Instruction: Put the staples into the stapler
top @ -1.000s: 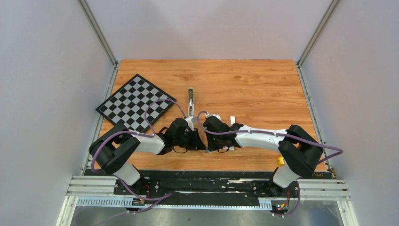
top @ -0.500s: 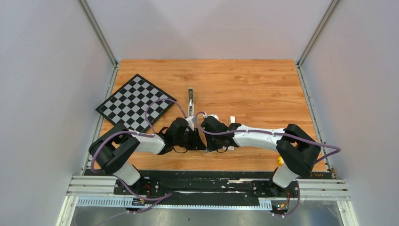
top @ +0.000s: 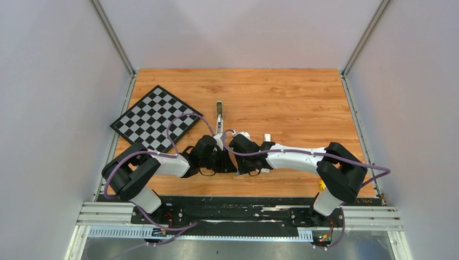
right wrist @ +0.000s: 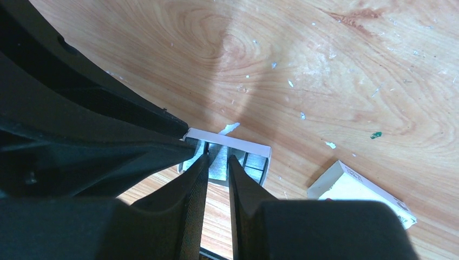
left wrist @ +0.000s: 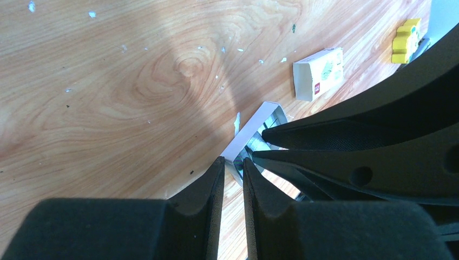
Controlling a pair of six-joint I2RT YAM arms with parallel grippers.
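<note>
The stapler (top: 219,116) lies open on the wooden table, just beyond both grippers. Nearer, an open white tray (left wrist: 254,125) holds silvery staples (right wrist: 254,162). My left gripper (left wrist: 233,161) is shut on the tray's near wall, which shows as a thin white edge between its tips. My right gripper (right wrist: 218,157) reaches into the tray (right wrist: 230,136) from the other side, its tips closed against the sides of one staple strip. Seen from the top, the two gripper bodies hide the tray.
The tray's white box sleeve (left wrist: 319,73) lies close by on the right (top: 266,138). A small yellow block (top: 322,185) sits by the right arm's base. A checkerboard (top: 154,116) covers the table's left part. The two grippers nearly touch.
The right arm has edged slightly left toward the left gripper. The left arm and the stapler have not moved.
</note>
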